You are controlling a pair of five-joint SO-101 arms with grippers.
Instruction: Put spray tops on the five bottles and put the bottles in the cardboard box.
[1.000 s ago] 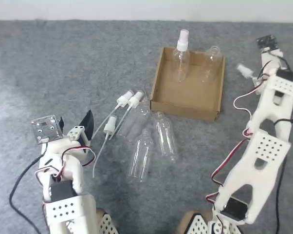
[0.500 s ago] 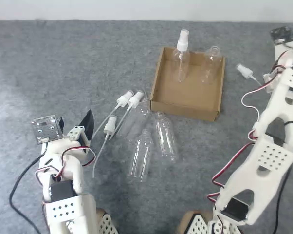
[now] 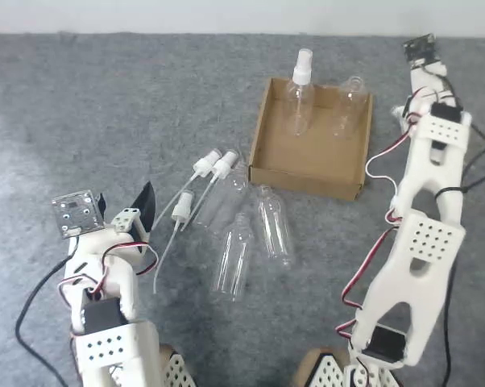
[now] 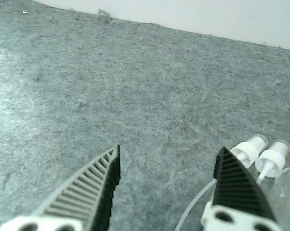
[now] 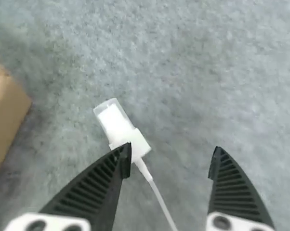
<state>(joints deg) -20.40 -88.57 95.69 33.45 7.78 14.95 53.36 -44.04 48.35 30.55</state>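
Right gripper (image 5: 172,147) spread over flat-lying spray top (image 5: 118,126), tube toward wrist

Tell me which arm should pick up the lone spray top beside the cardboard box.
Right. The right gripper, open, hangs directly over that spray top, jaws straddling its tube. The left gripper, also open, sits far off by the three other tops.

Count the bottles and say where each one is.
5. Two are in the box: the capped bottle and the uncapped bottle. Three lie on the carpet in front of it: left bottle, middle bottle, right bottle. None seems hidden.
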